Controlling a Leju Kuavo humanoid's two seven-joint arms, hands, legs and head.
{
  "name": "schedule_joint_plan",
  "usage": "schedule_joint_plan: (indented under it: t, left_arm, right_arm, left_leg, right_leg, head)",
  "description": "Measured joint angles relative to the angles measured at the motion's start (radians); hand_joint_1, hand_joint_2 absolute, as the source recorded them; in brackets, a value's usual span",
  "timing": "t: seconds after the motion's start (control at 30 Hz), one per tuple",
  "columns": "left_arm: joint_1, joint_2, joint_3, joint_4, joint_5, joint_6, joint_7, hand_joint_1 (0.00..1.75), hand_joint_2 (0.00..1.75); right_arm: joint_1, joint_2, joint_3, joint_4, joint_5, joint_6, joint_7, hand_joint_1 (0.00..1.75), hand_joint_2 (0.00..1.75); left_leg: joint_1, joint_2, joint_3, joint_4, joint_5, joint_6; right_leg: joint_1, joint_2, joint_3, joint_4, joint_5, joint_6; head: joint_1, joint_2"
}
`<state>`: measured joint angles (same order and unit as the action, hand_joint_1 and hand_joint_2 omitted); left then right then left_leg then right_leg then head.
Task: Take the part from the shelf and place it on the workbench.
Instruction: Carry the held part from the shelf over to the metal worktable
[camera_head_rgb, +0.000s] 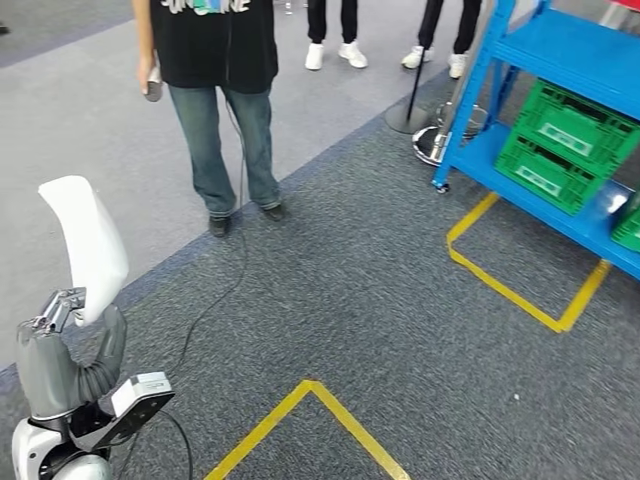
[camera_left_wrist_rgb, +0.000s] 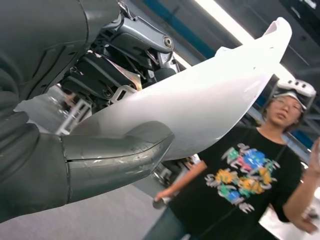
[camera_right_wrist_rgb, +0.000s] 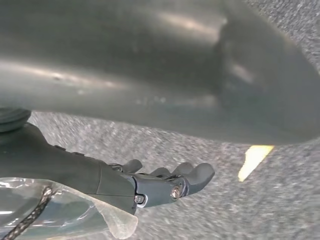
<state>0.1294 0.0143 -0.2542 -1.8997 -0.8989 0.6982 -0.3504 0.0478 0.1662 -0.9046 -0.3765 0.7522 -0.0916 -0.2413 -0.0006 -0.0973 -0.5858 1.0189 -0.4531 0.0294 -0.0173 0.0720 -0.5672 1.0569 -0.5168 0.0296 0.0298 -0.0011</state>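
At the lower left of my head view, my left robot hand (camera_head_rgb: 64, 340) is clamped on the white curved part (camera_head_rgb: 87, 245), which stands up out of the grip; up close, my thumb (camera_left_wrist_rgb: 113, 157) lies along one face of the shell (camera_left_wrist_rgb: 211, 95) with the dark fingers behind it. My right robot hand (camera_right_wrist_rgb: 166, 182) hangs over the grey carpet (camera_head_rgb: 362, 290), fingers apart and holding nothing. Yellow floor tape (camera_head_rgb: 317, 420) runs ahead. Further off, a person in a black T-shirt (camera_head_rgb: 219, 60) stands upper left, a cable (camera_head_rgb: 226, 280) trailing across the carpet. The blue shelf (camera_head_rgb: 558, 60) with green crates (camera_head_rgb: 566, 140) sits upper right. No bench is in sight. The smooth part could slip from my grip as I walk, and I might snag the cable or brush the person.
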Motion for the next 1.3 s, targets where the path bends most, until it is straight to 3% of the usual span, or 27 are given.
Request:
schedule_joint_plan:
  t: [0.07,0.13,0.2,0.27,0.33,0.37,0.4,0.43,0.5,0.57,0.63,0.7,0.77,0.83,0.87,0.9,0.93,1.0,1.07,1.1,1.13,1.17,1.23,1.3]
  left_arm:
    - [-0.001,-0.001,-0.001,0.002,0.000,0.000,0.000,1.75,1.75]
    - [-0.001,-0.001,-0.001,0.004,0.001,0.000,0.000,1.75,1.75]
    - [-0.005,-0.001,-0.001,0.005,0.000,0.000,0.000,1.75,1.75]
    - [-0.012,0.000,-0.002,0.006,0.000,0.001,0.001,1.75,1.75]
    - [-0.015,0.000,-0.002,0.007,0.000,0.001,0.003,1.75,1.75]
    - [-0.015,0.000,-0.002,0.007,0.001,0.000,0.004,1.75,1.75]
    - [-0.015,0.001,-0.002,0.007,0.001,0.000,0.005,1.75,1.75]
    - [-0.016,0.002,-0.002,0.007,0.002,0.000,0.006,1.75,1.75]
    - [-0.021,0.005,-0.002,0.007,0.002,0.000,0.007,1.75,1.75]
    - [-0.029,0.007,-0.002,0.006,0.002,0.001,0.009,1.75,1.75]
    - [-0.032,0.011,-0.002,0.005,0.004,0.001,0.009,1.75,1.75]
    - [-0.036,0.015,-0.002,0.004,0.008,0.001,0.009,1.75,1.75]
    - [-0.044,0.017,-0.003,0.002,0.010,0.002,0.008,1.75,1.75]
    - [-0.046,0.018,-0.004,0.002,0.009,0.001,0.008,1.75,1.75]
    - [-0.046,0.018,-0.004,0.002,0.009,0.001,0.008,1.75,1.75]
    - [-0.046,0.019,-0.004,0.002,0.008,0.001,0.008,1.75,1.75]
    - [-0.046,0.019,-0.004,0.002,0.008,0.001,0.008,1.75,1.75]
    - [-0.046,0.020,-0.004,0.002,0.007,0.001,0.008,1.75,1.75]
    - [-0.047,0.021,-0.005,0.002,0.007,0.001,0.009,1.75,1.75]
    - [-0.047,0.022,-0.005,0.001,0.006,0.001,0.010,1.75,1.75]
    - [-0.046,0.023,-0.006,0.000,0.006,0.001,0.011,1.75,1.75]
    - [-0.045,0.025,-0.006,0.000,0.006,0.001,0.011,1.75,1.75]
    - [-0.047,0.027,-0.007,-0.002,0.006,0.001,0.012,1.75,1.75]
    - [-0.049,0.028,-0.010,-0.002,0.006,0.001,0.013,1.75,1.75]
  right_arm:
    - [0.001,0.000,-0.003,-0.002,0.001,-0.001,0.002,0.00,0.00]
    - [0.001,0.000,-0.004,-0.003,0.010,-0.005,0.008,0.00,0.00]
    - [-0.001,0.001,-0.005,-0.003,0.024,-0.012,0.017,0.00,0.00]
    - [-0.002,0.001,-0.010,-0.002,0.034,-0.019,0.027,0.00,0.00]
    - [-0.005,0.002,-0.015,0.003,0.038,-0.022,0.035,0.00,0.00]
    - [-0.008,0.002,-0.017,0.007,0.040,-0.023,0.038,0.00,0.00]
    - [-0.011,0.003,-0.018,0.012,0.042,-0.023,0.041,0.00,0.00]
    - [-0.015,0.004,-0.019,0.019,0.047,-0.022,0.043,0.00,0.00]
    - [-0.026,0.005,-0.019,0.035,0.061,-0.021,0.044,0.00,0.00]
    - [-0.037,0.005,-0.019,0.054,0.083,-0.017,0.041,0.00,0.00]
    - [-0.047,0.005,-0.017,0.070,0.102,-0.013,0.036,0.00,0.00]
    - [-0.056,0.004,-0.016,0.084,0.113,-0.011,0.030,0.00,0.00]
    - [-0.060,0.002,-0.016,0.097,0.116,-0.011,0.026,0.00,0.00]
    - [-0.060,-0.001,-0.016,0.109,0.117,-0.012,0.024,0.00,0.00]
    - [-0.059,-0.003,-0.016,0.113,0.118,-0.012,0.024,0.00,0.00]
    - [-0.059,-0.004,-0.016,0.116,0.118,-0.013,0.024,0.00,0.00]
    - [-0.059,-0.005,-0.016,0.118,0.118,-0.013,0.024,0.00,0.00]
    - [-0.062,-0.008,-0.016,0.122,0.119,-0.014,0.023,0.00,0.00]
    - [-0.063,-0.011,-0.016,0.127,0.121,-0.016,0.024,0.00,0.00]
    - [-0.063,-0.012,-0.016,0.129,0.123,-0.017,0.024,0.00,0.00]
    - [-0.064,-0.013,-0.016,0.129,0.125,-0.019,0.023,0.00,0.00]
    - [-0.065,-0.014,-0.016,0.129,0.126,-0.020,0.023,0.00,0.00]
    - [-0.065,-0.014,-0.016,0.130,0.128,-0.022,0.020,0.00,0.00]
    - [-0.063,-0.014,-0.017,0.131,0.130,-0.023,0.018,0.00,0.00]
  left_leg:
    - [0.005,-0.025,-0.009,0.002,0.002,-0.013]
    - [0.009,-0.048,-0.015,0.001,0.008,-0.027]
    - [0.005,-0.012,-0.030,0.029,-0.011,-0.038]
    - [0.005,0.059,-0.081,0.139,-0.069,-0.049]
    - [0.010,0.086,-0.138,0.259,-0.114,-0.058]
    - [0.012,0.089,-0.145,0.277,-0.111,-0.060]
    - [0.013,0.092,-0.134,0.257,-0.091,-0.061]
    - [0.012,0.100,-0.102,0.198,-0.057,-0.059]
    - [0.003,0.144,-0.029,0.061,-0.009,-0.046]
    - [-0.007,0.170,0.002,-0.004,0.000,-0.030]
    - [-0.009,0.149,0.000,-0.009,0.002,-0.017]
    - [-0.004,0.127,0.003,-0.019,0.007,-0.004]
    - [-0.001,0.106,0.005,-0.024,0.010,0.005]
    - [-0.002,0.080,0.004,-0.024,0.010,0.008]
    - [-0.002,0.065,0.005,-0.023,0.009,0.009]
    - [-0.001,0.050,0.006,-0.022,0.009,0.008]
    - [0.000,0.036,0.007,-0.021,0.008,0.006]
    - [0.001,0.008,0.006,-0.013,0.003,-0.002]
    - [0.004,-0.016,-0.004,-0.003,0.001,-0.015]
    - [0.006,-0.028,-0.010,-0.001,0.003,-0.022]
    - [0.010,-0.040,-0.014,0.000,0.005,-0.028]
    - [0.011,-0.034,-0.018,0.003,0.004,-0.034]
    - [0.008,0.016,-0.040,0.052,-0.024,-0.042]
    - [0.007,0.074,-0.097,0.175,-0.084,-0.048]
  right_leg:
    - [0.001,0.030,0.021,-0.043,0.007,-0.005]
    - [0.001,0.007,0.028,-0.051,0.011,-0.011]
    - [-0.003,-0.022,0.035,-0.061,0.017,-0.021]
    - [-0.003,-0.055,0.041,-0.066,0.015,-0.028]
    - [0.000,-0.089,0.044,-0.066,0.011,-0.030]
    - [0.000,-0.104,0.045,-0.065,0.009,-0.029]
    - [0.000,-0.116,0.047,-0.065,0.007,-0.028]
    - [0.000,-0.129,0.051,-0.065,0.005,-0.026]
    - [0.003,-0.150,0.058,-0.065,-0.002,-0.019]
    - [0.008,-0.171,0.063,-0.065,-0.008,-0.009]
    - [0.008,-0.188,0.066,-0.067,-0.013,0.001]
    - [0.005,-0.153,0.055,-0.040,-0.036,0.010]
    - [0.003,-0.097,0.002,0.067,-0.091,0.013]
    - [0.003,-0.078,-0.068,0.194,-0.132,0.014]
    - [0.003,-0.075,-0.089,0.221,-0.128,0.014]
    - [0.002,-0.073,-0.091,0.208,-0.104,0.015]
    - [0.001,-0.068,-0.075,0.158,-0.064,0.015]
    - [-0.006,-0.024,-0.024,0.028,0.003,0.015]
    - [-0.010,0.018,0.007,-0.035,0.017,0.012]
    - [-0.008,0.023,0.011,-0.038,0.013,0.008]
    - [-0.007,0.011,0.014,-0.039,0.014,0.002]
    - [-0.006,-0.001,0.016,-0.042,0.015,-0.004]
    - [-0.006,-0.030,0.022,-0.048,0.016,-0.017]
    - [-0.001,-0.061,0.026,-0.048,0.013,-0.026]
  head:
    - [0.000,0.000]
    - [0.000,0.000]
    - [-0.006,0.000]
    - [-0.014,0.000]
    - [-0.016,0.000]
    - [-0.016,0.000]
    - [-0.016,0.000]
    - [-0.016,0.000]
    - [-0.016,0.000]
    - [-0.016,0.000]
    - [-0.015,0.000]
    - [-0.013,0.000]
    - [-0.009,0.000]
    - [-0.006,0.000]
    - [-0.006,0.000]
    - [-0.006,0.000]
    - [-0.006,0.000]
    - [-0.006,0.000]
    - [-0.006,0.000]
    - [-0.007,0.000]
    - [-0.007,0.000]
    - [-0.007,0.000]
    - [-0.012,0.000]
    - [-0.017,0.000]
